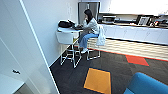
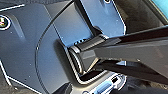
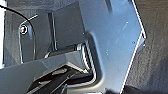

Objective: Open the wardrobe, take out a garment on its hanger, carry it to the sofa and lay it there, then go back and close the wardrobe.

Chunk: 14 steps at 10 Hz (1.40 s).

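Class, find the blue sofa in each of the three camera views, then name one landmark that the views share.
Head view: the sofa sits in the lower right corner, on the dark carpet.
Left wrist view: a turquoise sliver at the edge, probably the sofa.
Right wrist view: I cannot pick the sofa out; carpet lies beside the robot's plate.
Shared landmark: the dark carpet.
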Available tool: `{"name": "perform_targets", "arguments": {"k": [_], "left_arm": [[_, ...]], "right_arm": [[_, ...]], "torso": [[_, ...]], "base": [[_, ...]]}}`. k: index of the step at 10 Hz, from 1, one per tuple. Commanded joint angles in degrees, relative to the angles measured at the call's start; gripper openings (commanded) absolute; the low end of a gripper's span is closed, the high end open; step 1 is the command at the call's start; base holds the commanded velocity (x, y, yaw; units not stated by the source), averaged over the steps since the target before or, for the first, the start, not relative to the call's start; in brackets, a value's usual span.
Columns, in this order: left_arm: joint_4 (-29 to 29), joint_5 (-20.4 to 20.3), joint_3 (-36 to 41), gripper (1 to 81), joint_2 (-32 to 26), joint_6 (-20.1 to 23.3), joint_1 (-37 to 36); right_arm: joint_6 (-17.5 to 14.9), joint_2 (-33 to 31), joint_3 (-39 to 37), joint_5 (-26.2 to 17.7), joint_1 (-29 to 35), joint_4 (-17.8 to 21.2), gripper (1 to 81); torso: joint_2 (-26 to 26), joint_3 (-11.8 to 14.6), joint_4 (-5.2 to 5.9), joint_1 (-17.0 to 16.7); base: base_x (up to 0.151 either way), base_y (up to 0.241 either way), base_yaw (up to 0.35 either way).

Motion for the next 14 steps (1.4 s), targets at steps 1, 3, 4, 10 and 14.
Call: {"name": "perform_targets", "arguments": {"k": [1,3,4,10,14], "left_arm": [[0.09,1.81,0.32,81.1,0.25,-0.33,-1.15],[0.00,1.72,0.23,81.1,0.07,-0.51,-1.16],[0.00,1.72,0.23,81.1,0.16,-0.51,-1.16],[-8.00,1.72,0.32,81.1,0.95,-0.60,-1.16],[-9.49,1.55,0.32,81.1,1.21,-0.51,-1.15]], "right_arm": [[-0.30,0.26,0.11,-4.06,1.14,-0.07,81.1],[-0.30,0.52,0.11,-4.24,1.14,-0.16,81.1],[-0.30,0.61,0.37,-4.33,1.14,-0.16,81.1],[-0.56,-0.09,0.11,-4.24,1.41,-0.59,81.1],[-0.65,0.35,0.29,-4.42,1.22,-1.83,81.1]], "torso": [[0.00,0.00,0.00,0.05],[0.00,0.00,0.00,0.05],[0.00,0.00,0.00,0.05],[0.00,0.00,0.00,0.05],[0.00,0.00,0.00,0.05]], "base": [[0.000,0.000,0.279],[0.000,0.000,0.279],[0.000,0.000,0.279],[0.000,0.000,0.279],[0.000,0.000,0.280]]}}
